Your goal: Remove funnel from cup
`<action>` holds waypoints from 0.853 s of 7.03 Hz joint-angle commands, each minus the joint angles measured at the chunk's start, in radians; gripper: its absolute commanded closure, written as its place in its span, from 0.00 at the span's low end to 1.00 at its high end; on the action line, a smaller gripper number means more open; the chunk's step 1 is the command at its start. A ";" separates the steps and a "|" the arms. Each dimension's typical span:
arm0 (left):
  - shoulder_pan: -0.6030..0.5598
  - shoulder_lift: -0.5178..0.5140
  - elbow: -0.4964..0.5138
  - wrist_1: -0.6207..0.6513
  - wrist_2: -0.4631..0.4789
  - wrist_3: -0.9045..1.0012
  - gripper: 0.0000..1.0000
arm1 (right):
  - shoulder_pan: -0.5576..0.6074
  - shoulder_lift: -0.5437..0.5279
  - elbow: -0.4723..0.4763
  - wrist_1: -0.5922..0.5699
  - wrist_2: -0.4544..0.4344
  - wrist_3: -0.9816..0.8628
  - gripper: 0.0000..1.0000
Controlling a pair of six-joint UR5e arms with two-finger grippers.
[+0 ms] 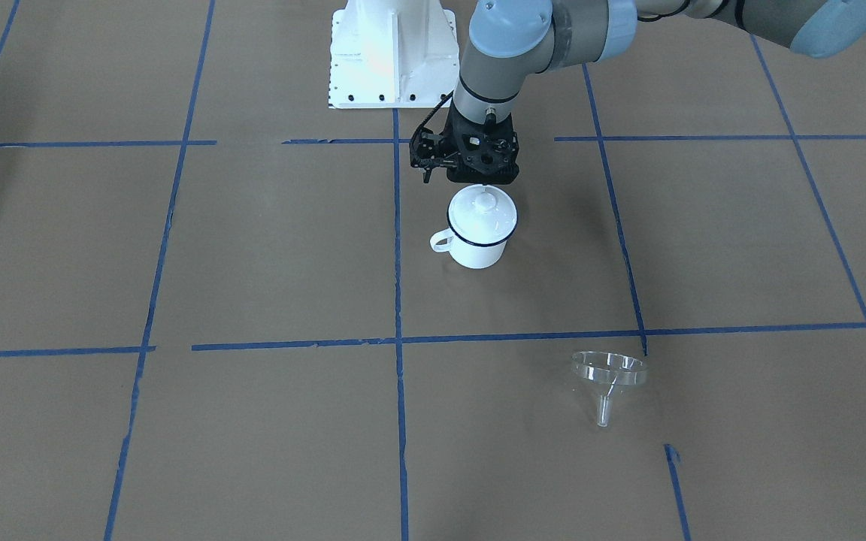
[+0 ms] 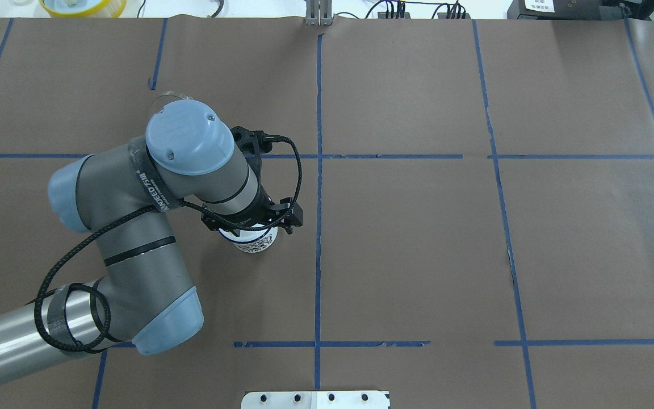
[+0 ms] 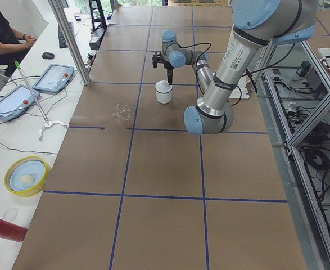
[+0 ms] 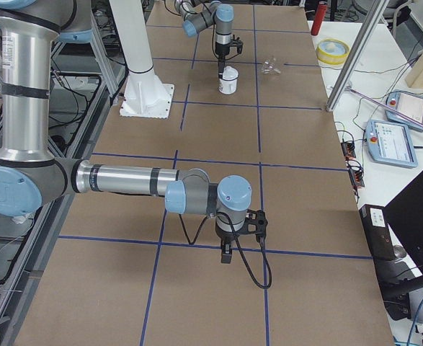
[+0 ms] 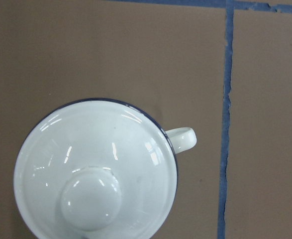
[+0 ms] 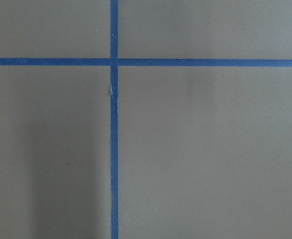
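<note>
Out of the mug and down on the brown paper-covered table (image 1: 252, 263): a small clear see-through funnel (image 1: 607, 376), well apart from the mug, on the robot's left half, toward the operators' edge. Tipped over, long axis running from the robot's edge to the operators' edge, wide round mouth toward the robot, short narrow spout toward the operators. Touching nothing but the paper, just beyond a blue tape line (image 1: 523, 335).

Nearer the robot's edge, close to the middle tape line: a small white enamel mug (image 1: 478, 252) with a dark blue rim, upright, loop handle toward the robot's right. Seated on top, a white round knobbed lid (image 1: 470, 214). Directly above the knob, close over it, the left gripper (image 1: 479, 177), pointing straight down. Fingers masked by the black gripper body and absent from the wrist view, so impossible to say whether spread or pressed together.

Behind the mug, at the robot's edge, a white mounting plate (image 1: 392, 52).

Right gripper (image 4: 226, 254) low over bare paper far toward the table's right end; seen only from the side, finger state not readable.

From overhead, mug mostly covered by the left wrist and only a sliver of the funnel's rim visible past the arm.
</note>
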 commanded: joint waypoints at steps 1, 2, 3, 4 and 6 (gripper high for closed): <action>-0.015 0.056 -0.129 0.045 0.002 0.009 0.00 | 0.000 0.001 0.000 0.000 0.000 0.000 0.00; -0.077 0.071 -0.168 0.076 0.002 0.017 0.00 | 0.000 0.000 0.000 0.000 0.000 0.000 0.00; -0.180 0.084 -0.170 0.075 -0.001 0.038 0.00 | 0.000 0.000 0.000 0.000 0.000 0.000 0.00; -0.228 0.091 -0.162 0.079 -0.001 0.228 0.00 | 0.000 0.001 0.000 0.000 0.000 0.000 0.00; -0.292 0.140 -0.125 0.067 0.001 0.450 0.00 | 0.000 0.001 0.000 0.000 0.000 0.000 0.00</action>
